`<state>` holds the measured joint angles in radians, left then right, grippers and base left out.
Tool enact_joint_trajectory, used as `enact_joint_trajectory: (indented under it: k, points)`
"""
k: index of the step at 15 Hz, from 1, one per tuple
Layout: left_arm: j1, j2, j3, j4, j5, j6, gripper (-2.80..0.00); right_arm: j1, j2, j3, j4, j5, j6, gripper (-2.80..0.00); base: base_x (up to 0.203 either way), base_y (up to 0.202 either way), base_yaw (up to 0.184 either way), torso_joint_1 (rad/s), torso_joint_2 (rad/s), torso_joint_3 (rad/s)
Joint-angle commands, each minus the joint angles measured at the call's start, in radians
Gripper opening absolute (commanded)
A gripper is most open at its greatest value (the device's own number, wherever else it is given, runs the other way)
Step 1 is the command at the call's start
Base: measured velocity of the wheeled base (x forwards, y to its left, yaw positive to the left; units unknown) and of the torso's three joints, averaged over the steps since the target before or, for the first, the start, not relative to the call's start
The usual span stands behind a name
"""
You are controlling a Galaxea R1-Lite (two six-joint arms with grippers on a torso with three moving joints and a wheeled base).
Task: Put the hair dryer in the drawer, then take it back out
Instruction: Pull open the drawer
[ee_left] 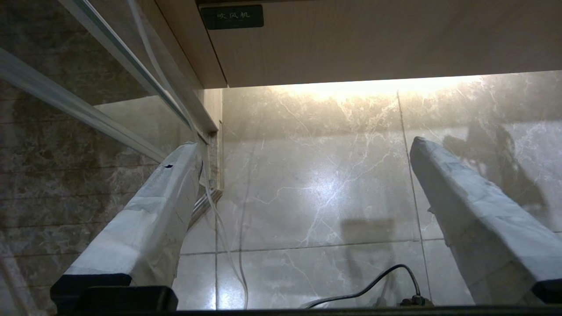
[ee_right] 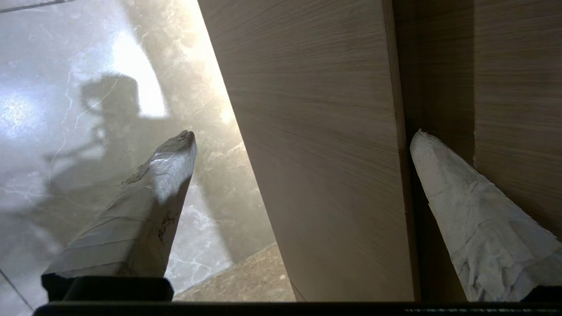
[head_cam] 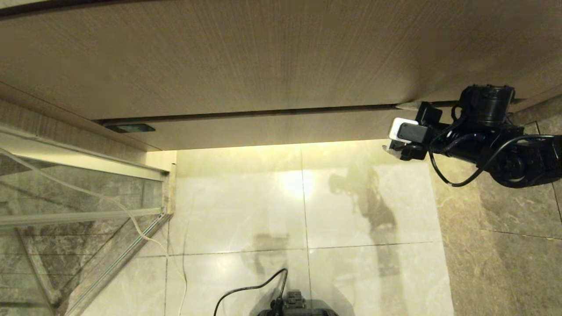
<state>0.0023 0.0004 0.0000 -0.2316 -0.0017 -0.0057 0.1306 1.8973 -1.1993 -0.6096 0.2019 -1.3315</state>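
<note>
Glossy marble floor (head_cam: 246, 206) — right pincer (ee_right: 303, 140) wide open astride the drawer (ee_right: 325, 145) front.

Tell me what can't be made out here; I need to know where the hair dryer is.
- Hair dryer: in no view.
- Drawer inside: every view, hidden behind its own front.
- Right gripper, open at the drawer's right end: whether a finger touches the wood, no view settles.

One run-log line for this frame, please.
drawer: shut, front facing the floor | hair dryer: not visible | right gripper: open, straddling drawer front's right end | left gripper: open, parked over the floor
</note>
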Motion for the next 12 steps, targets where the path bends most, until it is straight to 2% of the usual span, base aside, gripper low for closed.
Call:
enact_joint_trajectory:
  k: [1, 12]
  points:
    - [0.001, 0.000, 0.040, -0.002, 0.000, 0.000, 0.00, 0.000, 0.020, -0.005, -0.012, 0.001, -0.006, 0.00, 0.000, 0.000, 0.000, 0.000, 0.00, 0.000]
    - [0.001, 0.000, 0.040, -0.002, 0.000, 0.000, 0.00, -0.002, 0.045, 0.014, -0.047, 0.005, 0.011, 0.00, 0.000, 0.000, 0.000, 0.000, 0.00, 0.000]
